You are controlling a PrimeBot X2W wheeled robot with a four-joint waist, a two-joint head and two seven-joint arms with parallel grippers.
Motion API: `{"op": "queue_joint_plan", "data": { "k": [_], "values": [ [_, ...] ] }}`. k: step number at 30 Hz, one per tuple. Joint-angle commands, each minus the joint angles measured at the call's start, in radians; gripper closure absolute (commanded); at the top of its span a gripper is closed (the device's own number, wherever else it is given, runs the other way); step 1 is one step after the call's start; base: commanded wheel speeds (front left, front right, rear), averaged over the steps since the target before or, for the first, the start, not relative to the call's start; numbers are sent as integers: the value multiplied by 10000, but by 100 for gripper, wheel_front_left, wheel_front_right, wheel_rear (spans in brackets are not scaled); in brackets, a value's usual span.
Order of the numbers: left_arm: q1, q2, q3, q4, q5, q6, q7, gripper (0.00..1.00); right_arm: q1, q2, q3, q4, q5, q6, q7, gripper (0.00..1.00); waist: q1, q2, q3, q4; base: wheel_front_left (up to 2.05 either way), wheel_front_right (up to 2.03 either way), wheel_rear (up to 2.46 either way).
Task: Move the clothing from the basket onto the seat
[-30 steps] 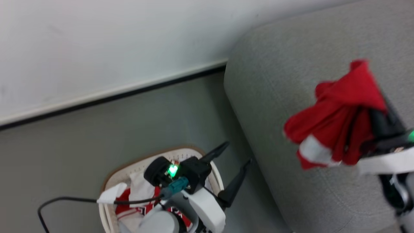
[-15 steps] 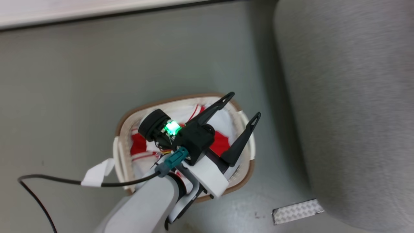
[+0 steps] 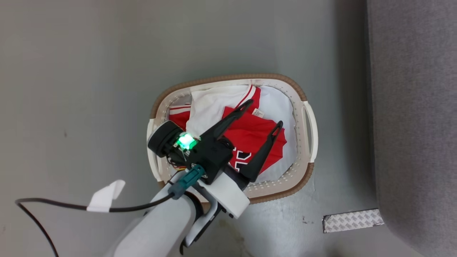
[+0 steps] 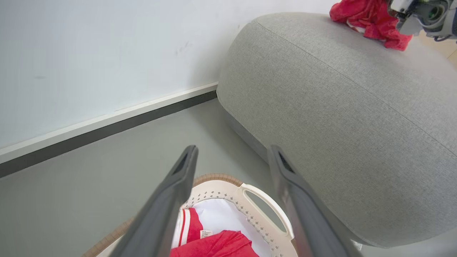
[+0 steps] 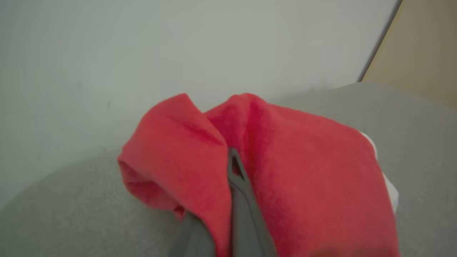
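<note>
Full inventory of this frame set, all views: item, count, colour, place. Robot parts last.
basket: one, cream with a brown rim, on the floor beside the sofa
red jersey: at least one, red with lettering, on top in the basket
white garment: one, white with red-striped trim, in the basket
red garment: one, red, at the sofa top
sofa: one, grey
floor: grey
wall: white
baseboard: white over dark
patterned strip: one, pale, on the floor by the sofa
tape tag: one, white, on the black arm cable
left gripper: open, above the basket
right gripper: shut on red garment
</note>
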Motion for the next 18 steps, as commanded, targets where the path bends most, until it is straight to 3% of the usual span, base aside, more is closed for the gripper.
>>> {"op": "queue_joint_plan", "data": {
  "k": [1, 2, 8, 18],
  "values": [
    [29, 84, 54, 46, 25, 43, -36, 0, 264, 292, -253, 39, -488, -25, -49, 47, -3, 0, -264, -175, 0, 0, 0],
    [35, 117, 101, 73, -8, 71, -52, 0, 323, 450, -374, -95, -762, -25, -50, 0, -3, 0, -372, -249, 0, 0, 0],
    [303, 225, 268, 357, -320, 115, -321, 0, 1393, 1183, 173, -1242, -1830, -26, -42, 0, -3, 0, -1455, -580, 0, 0, 0],
    [1780, 334, 864, 1201, -1210, 573, -1433, 0, 5164, 2358, 1655, -4979, -563, -26, -28, 0, -3, 0, -4201, -598, 0, 0, 0]
  ]
}}
